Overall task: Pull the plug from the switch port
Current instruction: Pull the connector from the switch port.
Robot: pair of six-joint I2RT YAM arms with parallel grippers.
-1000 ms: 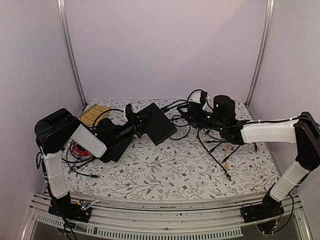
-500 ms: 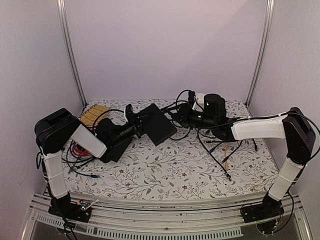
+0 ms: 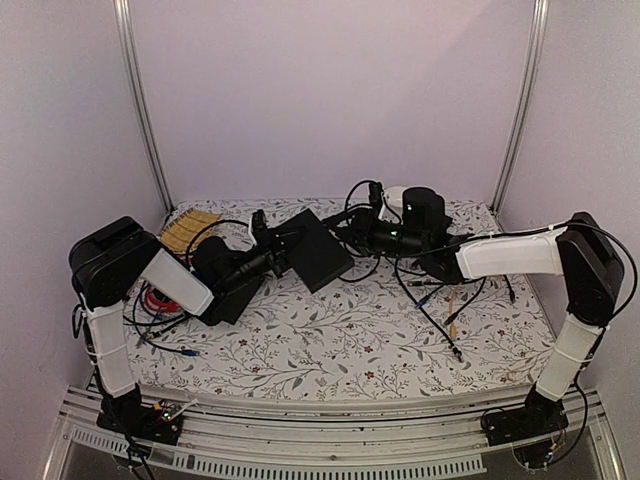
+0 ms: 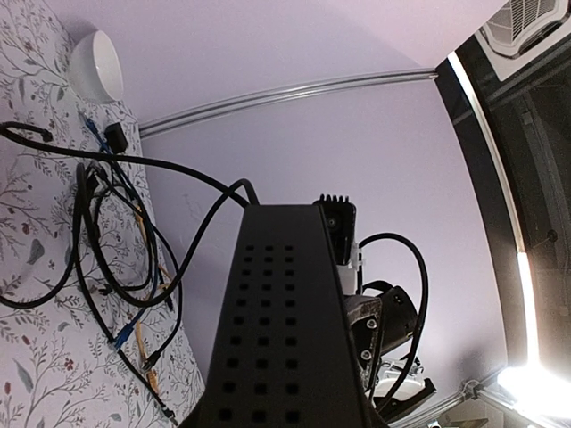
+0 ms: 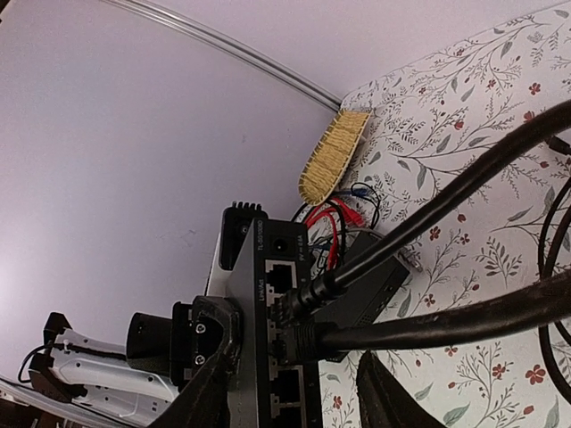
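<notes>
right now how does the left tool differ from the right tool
The left tool is shut on the switch; the right tool is open and holds nothing. The left tool points to the right, the right tool to the left. The right tool faces the socket side, where two black cables are plugged in; the left tool clamps the opposite side. Both are at the switch.

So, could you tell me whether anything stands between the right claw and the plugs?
Nothing visible does. The two plugs sit in the switch straight ahead of the right claw, whose open fingers flank them; only their own cables run back past it.
</notes>
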